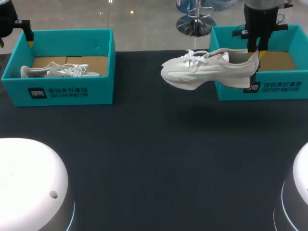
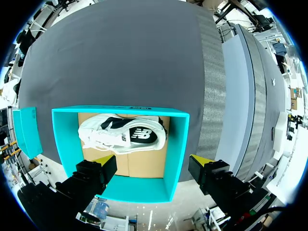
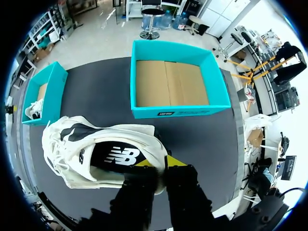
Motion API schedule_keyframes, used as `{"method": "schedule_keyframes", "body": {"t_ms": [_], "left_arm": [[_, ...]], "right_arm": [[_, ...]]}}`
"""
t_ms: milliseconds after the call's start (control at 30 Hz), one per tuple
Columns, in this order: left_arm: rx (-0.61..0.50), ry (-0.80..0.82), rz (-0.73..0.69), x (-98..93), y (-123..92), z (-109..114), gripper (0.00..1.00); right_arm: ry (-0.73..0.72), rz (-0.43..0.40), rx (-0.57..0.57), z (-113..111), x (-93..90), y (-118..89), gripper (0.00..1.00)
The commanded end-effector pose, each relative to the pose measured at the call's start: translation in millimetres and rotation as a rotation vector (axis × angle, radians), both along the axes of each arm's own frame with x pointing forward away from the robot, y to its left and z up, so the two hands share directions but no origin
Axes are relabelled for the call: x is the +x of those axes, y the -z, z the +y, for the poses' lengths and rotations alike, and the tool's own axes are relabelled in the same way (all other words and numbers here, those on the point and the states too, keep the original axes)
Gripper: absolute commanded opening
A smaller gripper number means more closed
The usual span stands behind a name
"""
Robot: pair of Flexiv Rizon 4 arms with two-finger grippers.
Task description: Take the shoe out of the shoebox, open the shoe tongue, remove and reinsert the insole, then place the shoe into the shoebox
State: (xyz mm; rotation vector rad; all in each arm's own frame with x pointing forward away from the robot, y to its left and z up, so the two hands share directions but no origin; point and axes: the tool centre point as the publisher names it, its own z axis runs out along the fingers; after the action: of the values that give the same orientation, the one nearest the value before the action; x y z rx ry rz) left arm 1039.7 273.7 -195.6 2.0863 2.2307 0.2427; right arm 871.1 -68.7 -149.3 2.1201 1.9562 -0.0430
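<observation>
Nearest the camera are two white domed housings, one on the left point(image 1: 26, 183) and one on the right point(image 1: 298, 187), with the dark cloth-covered table point(image 1: 154, 154) stretching out past them.

Next up, the white lace-up sneaker with a chunky pale sole point(image 1: 202, 70) hangs in the air above the cloth. It's sole down and roughly level, toe pointing left. From the head view its heel end covers the near left corner of the right-hand teal cardboard shoebox point(image 1: 279, 89), so that corner is blocked. That box shows only its brown cardboard floor.

The right gripper point(image 1: 255, 50) is clamped on the sneaker's heel. Its black arm drops pretty much straight down from the far side.

On the left sits a second teal cardboard shoebox point(image 1: 62, 91) with a second white sneaker point(image 1: 57, 70) lying inside it. So that's two boxes and two shoes.

Furthest back, the left gripper point(image 2: 153, 162) sits over the far left end of that box, fingers spread wide and holding nothing.
</observation>
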Motion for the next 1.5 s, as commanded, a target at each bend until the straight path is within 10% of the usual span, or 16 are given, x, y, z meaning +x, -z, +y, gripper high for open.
{"method": "schedule_keyframes", "body": {"t_ms": [33,700,1500], "left_arm": [[0.002,0.000,-0.002,-1.2,-0.2,0.2,1.00],[0.002,0.000,-0.002,-1.2,-0.2,0.2,1.00],[0.002,0.000,-0.002,-1.2,-0.2,0.2,1.00]], "right_arm": [[-0.011,-0.056,-0.006,21.2,-29.4,8.2,0.00],[-0.058,-0.013,0.088,102.6,-77.5,39.5,0.00],[-0.050,0.022,0.095,104.4,-81.9,44.8,0.00]]}}
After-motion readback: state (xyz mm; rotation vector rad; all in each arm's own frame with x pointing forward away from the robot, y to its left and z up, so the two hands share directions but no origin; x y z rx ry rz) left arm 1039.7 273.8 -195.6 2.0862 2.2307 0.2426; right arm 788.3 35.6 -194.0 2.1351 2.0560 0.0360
